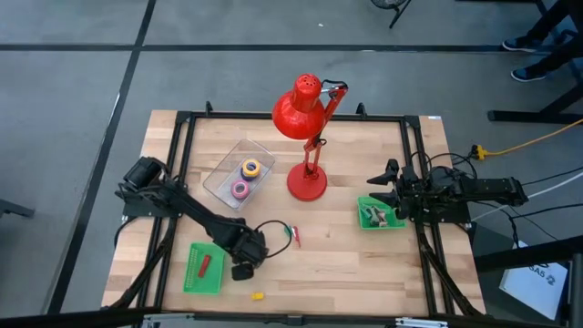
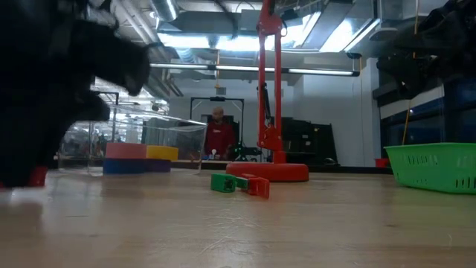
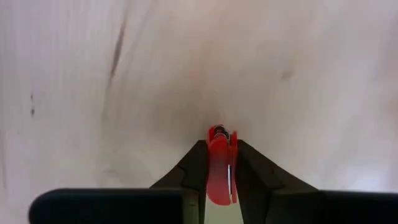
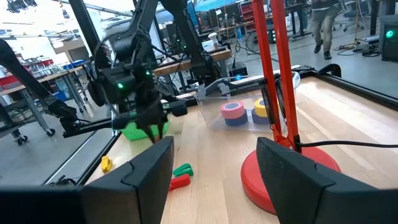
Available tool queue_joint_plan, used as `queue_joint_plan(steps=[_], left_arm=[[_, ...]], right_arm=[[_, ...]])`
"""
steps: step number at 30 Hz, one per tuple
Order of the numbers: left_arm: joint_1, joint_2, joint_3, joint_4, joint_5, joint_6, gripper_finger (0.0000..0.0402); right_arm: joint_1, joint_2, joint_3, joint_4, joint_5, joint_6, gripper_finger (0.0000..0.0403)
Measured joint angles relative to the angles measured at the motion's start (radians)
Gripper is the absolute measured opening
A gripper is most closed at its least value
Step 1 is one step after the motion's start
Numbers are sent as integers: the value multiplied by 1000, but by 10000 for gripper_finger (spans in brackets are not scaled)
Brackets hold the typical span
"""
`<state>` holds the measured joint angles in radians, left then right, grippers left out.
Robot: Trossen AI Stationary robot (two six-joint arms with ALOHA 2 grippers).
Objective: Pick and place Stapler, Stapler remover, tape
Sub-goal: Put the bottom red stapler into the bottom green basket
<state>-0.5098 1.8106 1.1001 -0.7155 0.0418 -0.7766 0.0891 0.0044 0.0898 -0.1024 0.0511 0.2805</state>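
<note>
Tape rolls (image 1: pixel 246 179) are seen inside the clear tray (image 1: pixel 219 175) at the worktop's (image 1: pixel 346 264) far left part, beside the red lamp (image 1: pixel 308 137); that part of the sorting is judged done. A red item (image 1: pixel 206 264) lies in the green tray (image 1: pixel 193 273) near the front left corner, and dark pieces sit in the green basket (image 1: pixel 364 220) on the right, though what they are cannot be told. The left gripper (image 3: pixel 221 180) is lowered to the wood just right of the green tray, its fingers narrowed onto a small red object (image 3: pixel 221 163), probably a stapler. A green-and-red piece (image 1: pixel 293 234) and a small yellow piece (image 1: pixel 258 295) are left loose on the worktop, so more picking is judged to remain. The right gripper (image 4: pixel 214 171) is held wide and empty beside the green basket, waiting.
</note>
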Motion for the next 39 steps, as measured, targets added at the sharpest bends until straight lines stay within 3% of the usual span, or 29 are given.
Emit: queue_joint_plan(steps=[12,18,25,39], left_arm=[[-3,-162,102,-41,-99,-203,56],[-69,-224,105,-147,1,-438,57],[-191,-233,105,-163,139,-746,58],[-301,-233,105,-332,127,-1108,58]], right_arm=[[0,0,0,0,0,0,232],[0,0,0,0,0,0,232],[0,0,0,0,0,0,232],[0,0,0,0,0,0,232]])
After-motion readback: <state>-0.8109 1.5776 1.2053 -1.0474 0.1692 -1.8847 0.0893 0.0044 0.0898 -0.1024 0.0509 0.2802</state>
